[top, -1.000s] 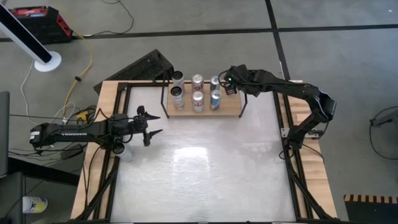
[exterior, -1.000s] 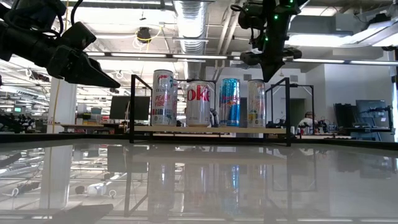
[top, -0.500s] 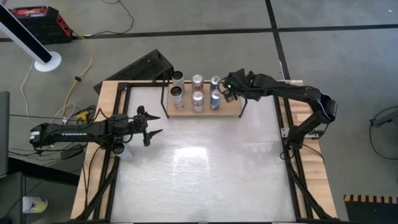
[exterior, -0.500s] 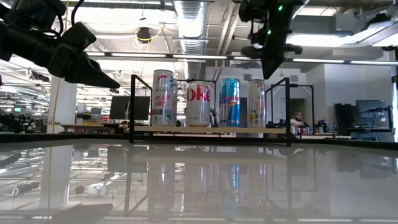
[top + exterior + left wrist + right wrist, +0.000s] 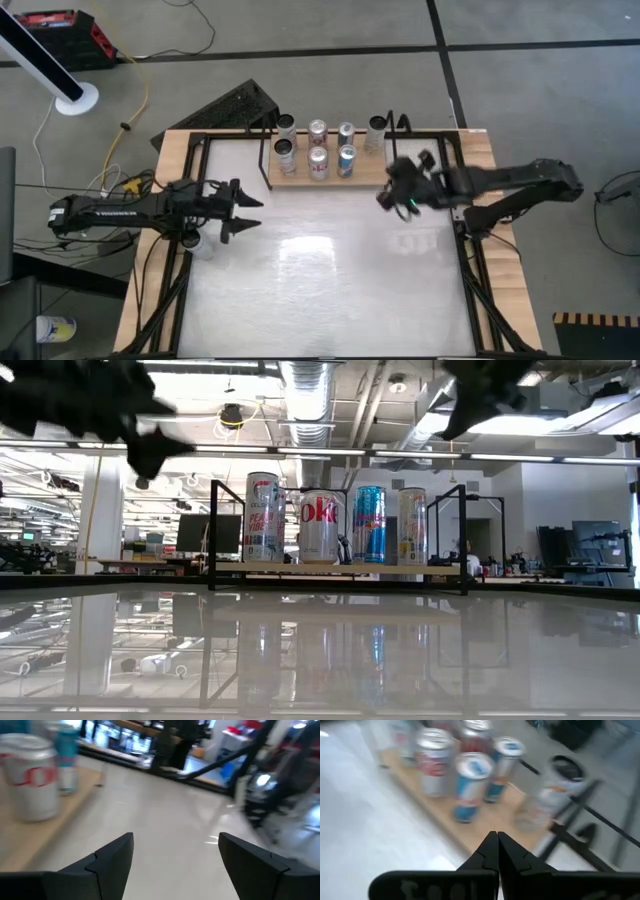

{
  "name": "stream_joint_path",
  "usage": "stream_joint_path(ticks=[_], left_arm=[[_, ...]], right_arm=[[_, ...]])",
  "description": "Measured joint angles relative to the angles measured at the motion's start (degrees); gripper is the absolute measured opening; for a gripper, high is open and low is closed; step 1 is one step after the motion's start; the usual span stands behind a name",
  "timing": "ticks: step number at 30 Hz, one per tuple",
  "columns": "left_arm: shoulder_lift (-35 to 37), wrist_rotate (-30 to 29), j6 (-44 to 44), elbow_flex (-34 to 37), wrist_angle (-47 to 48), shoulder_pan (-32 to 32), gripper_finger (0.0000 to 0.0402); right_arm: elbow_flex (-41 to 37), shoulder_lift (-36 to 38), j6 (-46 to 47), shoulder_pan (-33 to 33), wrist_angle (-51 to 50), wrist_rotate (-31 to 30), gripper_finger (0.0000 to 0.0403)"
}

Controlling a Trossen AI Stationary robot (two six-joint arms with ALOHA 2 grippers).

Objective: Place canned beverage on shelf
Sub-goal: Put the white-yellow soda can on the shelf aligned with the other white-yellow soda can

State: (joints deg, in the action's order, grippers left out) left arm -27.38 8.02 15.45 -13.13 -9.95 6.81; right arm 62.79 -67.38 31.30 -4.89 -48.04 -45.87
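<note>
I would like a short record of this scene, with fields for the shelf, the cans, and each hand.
shelf: wood board in black wire frame, at the table's far edge
cans: eight cans in the high view, seven standing upright in two rows on the shelf, one at the table's left edge
left hand: open, empty, over the table's left side
right hand: shut, empty, above the table just in front of the shelf's right end

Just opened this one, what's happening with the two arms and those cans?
Neither arm is holding anything. Seven cans stand in two rows at the shelf at the far edge of the table, four behind and three in front. The right gripper is shut and empty, over the white tabletop just in front of the shelf's right end. The left gripper is open and empty, over the table's left side, pointing toward the middle.
</note>
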Motion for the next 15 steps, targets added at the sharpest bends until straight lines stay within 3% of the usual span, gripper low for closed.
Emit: stream_joint_path(ticks=[3,7,11,15], left_arm=[[0.0,0.1,3.6,-6.6,5.6,-4.4,0.0275],[0.0,-2.3,7.8,-16.8,16.2,-12.8,0.0275],[-1.7,-12.1,16.2,-26.7,32.4,-23.5,0.0275],[-6.8,-22.5,23.6,-34.4,44.3,-34.5,0.0275]], right_arm=[[-10.1,5.1,-1.7,-7.1,13.4,-1.0,0.0020],[-21.2,8.1,-10.9,-14.6,34.7,-1.9,0.0021],[-28.2,8.0,-20.9,-18.3,52.7,-4.6,0.0021],[-32.3,5.5,-29.9,-17.7,66.0,-5.3,0.0021]])
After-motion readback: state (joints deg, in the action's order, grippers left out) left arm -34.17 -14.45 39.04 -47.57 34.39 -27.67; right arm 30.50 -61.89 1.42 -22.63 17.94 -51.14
